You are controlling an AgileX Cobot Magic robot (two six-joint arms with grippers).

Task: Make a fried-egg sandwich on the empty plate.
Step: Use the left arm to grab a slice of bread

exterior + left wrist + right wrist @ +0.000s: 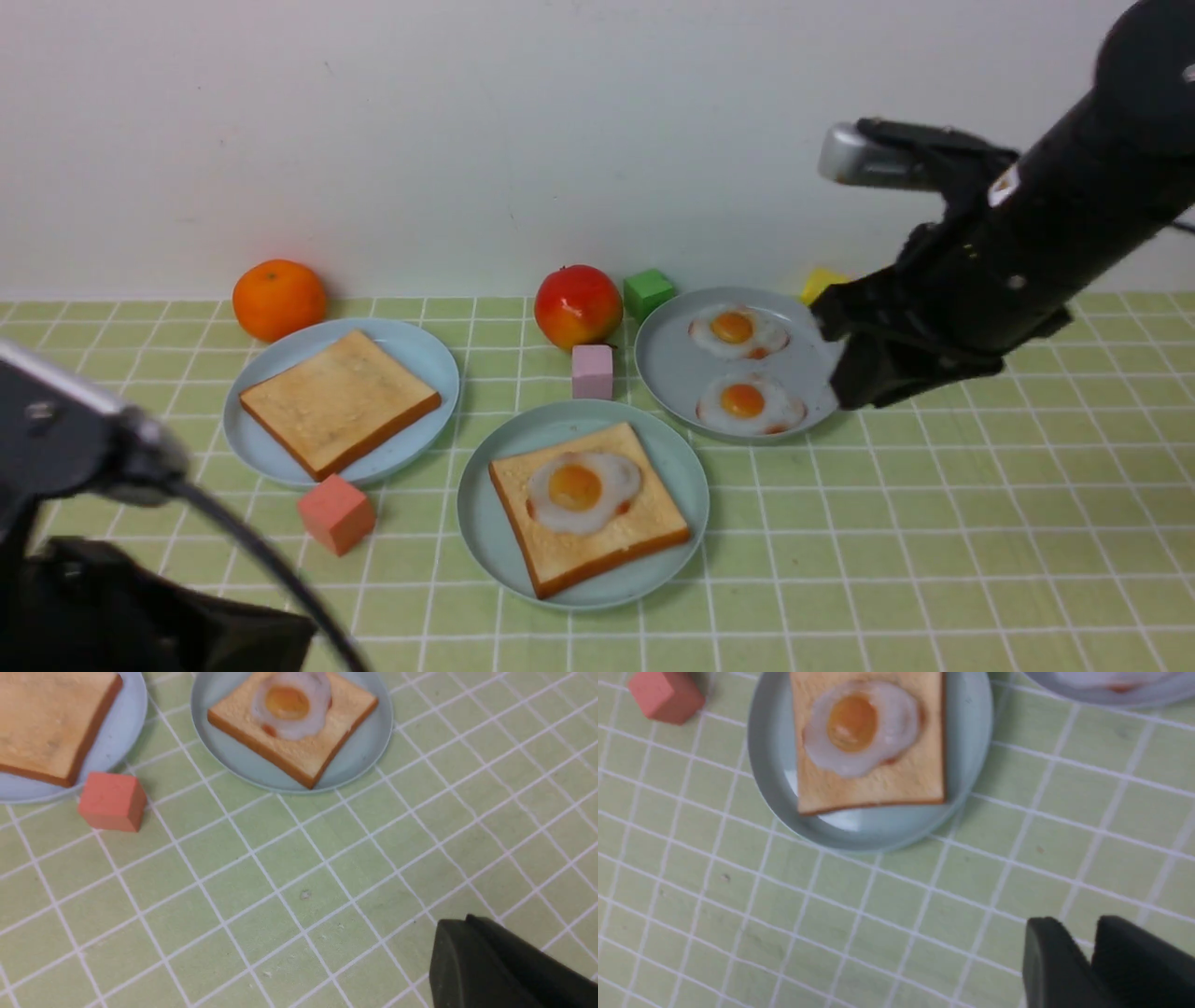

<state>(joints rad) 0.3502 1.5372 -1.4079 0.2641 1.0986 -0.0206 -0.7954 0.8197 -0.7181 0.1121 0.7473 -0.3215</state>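
The empty plate (485,523), pale mint green, lies at the middle front and holds one toast slice (644,532) with a fried egg (579,490) on top. A second toast slice (341,401) lies on the light blue plate (429,364) to the left. My right gripper (834,359) hovers over the right rim of the greyer plate (667,364). In the right wrist view the right gripper (1078,926) is slightly open with nothing between its fingers. My left gripper (455,924) is shut and empty, over bare cloth near the front left.
Two more fried eggs (738,329) (747,401) lie on the greyer plate. An orange (278,299), a red apple (578,306), a green cube (648,292), a pink block (592,371), a salmon cube (336,513) and a yellow block (822,282) stand around the plates. A wall closes the back.
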